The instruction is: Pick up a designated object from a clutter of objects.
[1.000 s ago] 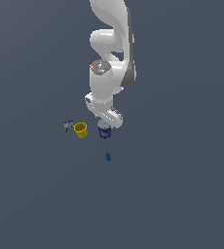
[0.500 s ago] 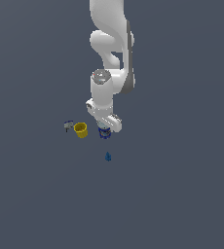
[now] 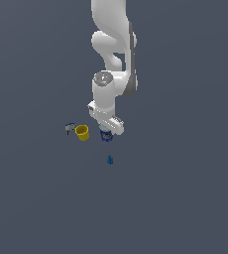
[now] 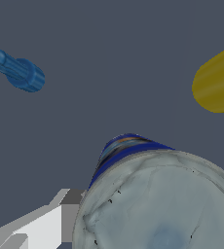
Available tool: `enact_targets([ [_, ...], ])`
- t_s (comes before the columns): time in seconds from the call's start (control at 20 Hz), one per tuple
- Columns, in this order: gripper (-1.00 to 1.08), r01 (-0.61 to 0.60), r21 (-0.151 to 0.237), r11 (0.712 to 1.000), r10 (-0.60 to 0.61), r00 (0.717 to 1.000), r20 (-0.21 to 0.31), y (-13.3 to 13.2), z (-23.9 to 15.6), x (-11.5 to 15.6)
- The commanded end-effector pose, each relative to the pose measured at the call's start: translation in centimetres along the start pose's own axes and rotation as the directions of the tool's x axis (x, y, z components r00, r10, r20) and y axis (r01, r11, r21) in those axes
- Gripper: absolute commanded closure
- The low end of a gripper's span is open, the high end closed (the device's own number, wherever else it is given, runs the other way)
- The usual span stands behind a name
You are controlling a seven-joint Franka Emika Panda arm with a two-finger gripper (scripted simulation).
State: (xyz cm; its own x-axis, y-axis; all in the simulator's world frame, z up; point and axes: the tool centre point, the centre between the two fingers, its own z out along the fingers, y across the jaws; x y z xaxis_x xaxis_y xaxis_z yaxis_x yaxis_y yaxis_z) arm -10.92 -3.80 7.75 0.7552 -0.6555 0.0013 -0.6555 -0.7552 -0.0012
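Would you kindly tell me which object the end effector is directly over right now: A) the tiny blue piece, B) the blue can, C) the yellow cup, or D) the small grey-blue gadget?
B: the end effector sits over the blue can, whose silver-grey top fills the wrist view, while the yellow cup stands off to the side.

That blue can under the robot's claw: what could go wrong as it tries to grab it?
The gripper sits low over the blue can, whose round top fills the wrist view; only one finger shows beside it, so an off-centre squeeze might tip the can. The yellow cup stands close by and could get bumped.
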Motion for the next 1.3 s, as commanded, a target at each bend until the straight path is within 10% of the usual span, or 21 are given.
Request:
enact_targets([
  [0.0, 1.08, -0.001, -0.001, 1.000, 0.001, 1.000, 0.001, 0.1, 0.1, 0.0],
  [1.25, 1.08, 0.000, -0.001, 1.000, 0.000, 1.000, 0.000, -1.5, -10.6, 5.2],
])
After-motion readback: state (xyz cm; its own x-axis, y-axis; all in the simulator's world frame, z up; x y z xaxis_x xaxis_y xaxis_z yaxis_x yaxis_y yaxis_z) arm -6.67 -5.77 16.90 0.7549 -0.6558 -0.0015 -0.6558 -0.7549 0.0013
